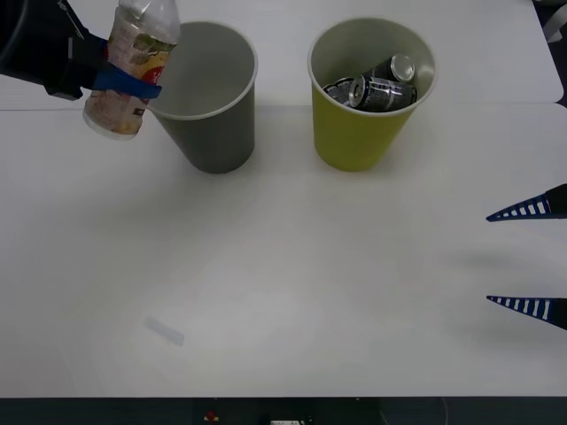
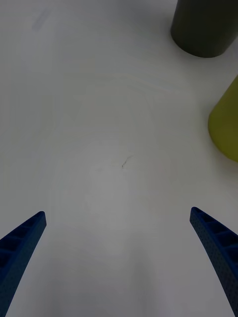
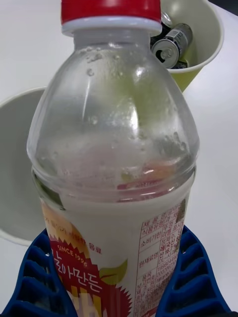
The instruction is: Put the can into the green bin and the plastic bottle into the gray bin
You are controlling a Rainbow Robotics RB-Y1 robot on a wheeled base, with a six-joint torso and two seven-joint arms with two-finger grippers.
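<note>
Blue ribbed fingers of the right gripper (image 1: 530,258) are spread wide apart and hold nothing, hovering over the white table (image 1: 292,292) nearer than the gray bin (image 1: 208,97) and well to its right. Left of the gray bin, raised beside its rim, the left gripper (image 1: 124,82) clamps the plastic bottle (image 1: 133,66). Just right of the gray bin stands the green bin (image 1: 365,97) with cans (image 1: 376,84) inside.

The front view looks down on the worktop (image 1: 283,266) from above. The left wrist view sits very close behind the bottle (image 3: 114,163) — perhaps tilted; the right wrist view hangs low, facing the bare table, with only parts of both bins at the right edge — gray bin (image 2: 204,27), green bin (image 2: 227,126).
</note>
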